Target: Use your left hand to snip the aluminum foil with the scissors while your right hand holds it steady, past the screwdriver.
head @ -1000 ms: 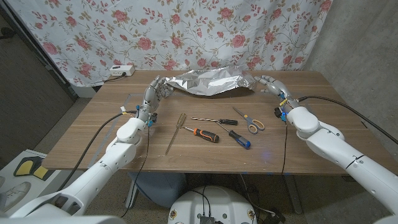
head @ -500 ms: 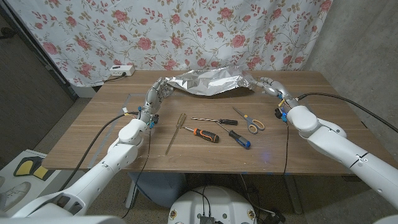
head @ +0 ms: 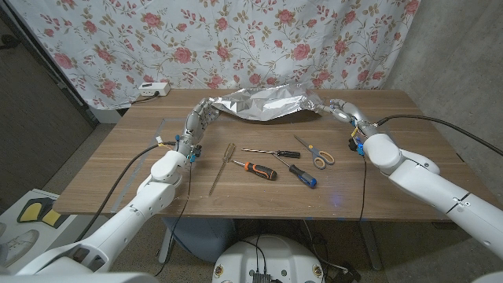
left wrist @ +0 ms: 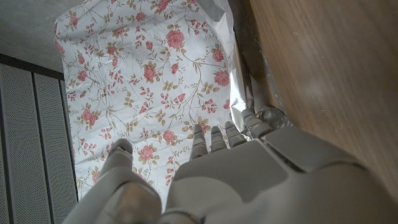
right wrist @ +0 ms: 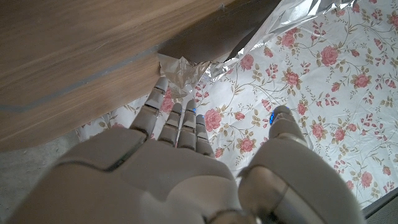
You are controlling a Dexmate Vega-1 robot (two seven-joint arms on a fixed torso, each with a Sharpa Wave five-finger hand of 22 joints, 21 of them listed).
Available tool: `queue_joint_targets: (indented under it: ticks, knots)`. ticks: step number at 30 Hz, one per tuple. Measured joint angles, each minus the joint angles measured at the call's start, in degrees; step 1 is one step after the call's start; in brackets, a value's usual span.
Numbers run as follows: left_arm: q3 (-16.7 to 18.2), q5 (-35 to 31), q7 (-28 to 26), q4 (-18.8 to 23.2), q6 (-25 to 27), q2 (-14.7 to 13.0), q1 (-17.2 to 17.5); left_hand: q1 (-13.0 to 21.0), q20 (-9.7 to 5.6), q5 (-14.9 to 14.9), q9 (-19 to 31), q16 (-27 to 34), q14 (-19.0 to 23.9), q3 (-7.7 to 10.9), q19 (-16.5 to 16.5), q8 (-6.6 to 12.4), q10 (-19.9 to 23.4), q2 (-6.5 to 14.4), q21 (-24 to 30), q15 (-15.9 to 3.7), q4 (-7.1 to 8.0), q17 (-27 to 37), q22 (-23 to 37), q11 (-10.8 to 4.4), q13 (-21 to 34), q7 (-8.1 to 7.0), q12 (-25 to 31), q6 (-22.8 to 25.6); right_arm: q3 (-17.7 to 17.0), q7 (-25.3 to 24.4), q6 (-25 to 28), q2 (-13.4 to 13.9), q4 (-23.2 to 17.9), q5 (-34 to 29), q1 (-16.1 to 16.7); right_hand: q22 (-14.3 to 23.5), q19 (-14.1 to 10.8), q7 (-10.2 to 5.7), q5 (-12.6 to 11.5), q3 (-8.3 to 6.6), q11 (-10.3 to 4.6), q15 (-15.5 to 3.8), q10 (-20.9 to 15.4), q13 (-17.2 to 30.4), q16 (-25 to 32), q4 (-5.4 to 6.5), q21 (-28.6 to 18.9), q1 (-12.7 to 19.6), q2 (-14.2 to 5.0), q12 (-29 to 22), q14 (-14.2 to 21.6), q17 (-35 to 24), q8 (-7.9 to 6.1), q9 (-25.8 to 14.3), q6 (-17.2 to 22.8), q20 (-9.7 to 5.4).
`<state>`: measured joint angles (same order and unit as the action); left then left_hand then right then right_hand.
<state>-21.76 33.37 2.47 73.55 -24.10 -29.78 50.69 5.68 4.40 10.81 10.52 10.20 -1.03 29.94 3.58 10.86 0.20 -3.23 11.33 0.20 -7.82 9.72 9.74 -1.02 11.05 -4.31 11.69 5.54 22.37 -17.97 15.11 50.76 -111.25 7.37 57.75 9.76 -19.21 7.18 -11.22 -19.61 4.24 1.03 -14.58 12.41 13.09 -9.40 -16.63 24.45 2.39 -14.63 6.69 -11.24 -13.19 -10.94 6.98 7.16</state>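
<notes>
A wooden table [head: 141, 169] stands before a rose-print curtain [head: 236, 39]. The aluminum foil [head: 263, 102] spans left-right at upper centre, left hand [head: 198, 122] and right hand [head: 342, 110] touching its ends, fingers extended. Scissors [head: 316, 152] lie diagonally at centre-right.

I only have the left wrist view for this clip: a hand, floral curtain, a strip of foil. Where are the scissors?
Observer: The scissors lie on the table nearer the right hand, untouched.
Operator: Is the right hand on the foil?
Observer: Its fingers reach the crumpled corner of the foil in the right wrist view.
Operator: What lies between the hands?
Observer: A blue-handled screwdriver and an orange-handled screwdriver on the wood, nearer than the foil.
</notes>
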Motion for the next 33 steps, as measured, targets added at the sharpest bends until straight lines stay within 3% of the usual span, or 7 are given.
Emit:
queue_joint_targets:
  ticks: [21,30,31,33]
  knots:
    - [-0.27,0.51,1.04,-1.47,0.0,0.26,0.0,0.0,-0.11,0.0,0.0,0.0,0.0,0.0,-0.11,0.0,0.0,0.0,0.0,0.0,0.0,0.0,0.0,0.0,0.0,0.01,0.0,-0.01,2.3,-2.71,10.77,1.5,-5.14,-9.01,0.46,-0.01,-0.21,0.48,0.16,0.49,-0.67,-0.29,-2.0,0.26,0.0,0.48,0.83,0.22,0.22,-0.63,0.3,-0.1,0.0,0.0,1.55,0.22]
    - [-0.29,0.63,1.33,-1.51,0.0,0.23,0.01,0.3,-0.11,0.0,0.0,0.0,0.0,0.0,-0.11,0.0,0.0,0.3,0.0,0.0,0.0,0.0,0.0,0.0,0.0,0.01,0.0,-0.01,3.61,-2.75,11.02,1.78,-7.04,-9.22,0.33,-0.01,-1.28,0.61,0.21,0.73,-1.23,-1.0,-4.15,0.52,0.57,0.72,0.83,0.22,0.23,-1.06,2.23,-0.1,-0.46,0.0,3.48,0.05]
    - [-0.32,0.65,1.36,-1.65,-0.01,0.19,0.15,0.3,-0.11,0.0,0.0,0.0,0.0,0.0,-0.11,0.0,0.0,0.3,0.0,0.0,0.0,0.0,0.0,0.0,0.0,0.01,0.0,-0.01,3.77,-3.24,15.06,1.83,-7.26,-12.7,0.28,-0.01,-1.33,0.61,0.21,0.73,-1.3,-1.0,-4.22,0.52,0.57,0.72,0.96,0.22,0.23,-1.07,2.23,-0.1,-0.46,0.0,3.48,0.1]
    - [-0.33,0.66,1.39,-1.72,-0.02,0.19,0.16,0.3,-0.11,0.0,0.0,0.0,0.0,0.0,-0.11,0.0,0.0,0.3,0.0,0.0,0.0,0.0,0.0,0.0,0.0,0.01,0.0,-0.01,4.07,-3.25,15.66,1.92,-7.59,-13.18,0.17,-0.01,-1.34,0.59,0.21,0.73,-1.3,-1.0,-4.22,0.52,0.57,0.72,1.17,0.22,0.23,-1.09,2.23,-0.1,-0.61,-0.01,3.49,0.11]
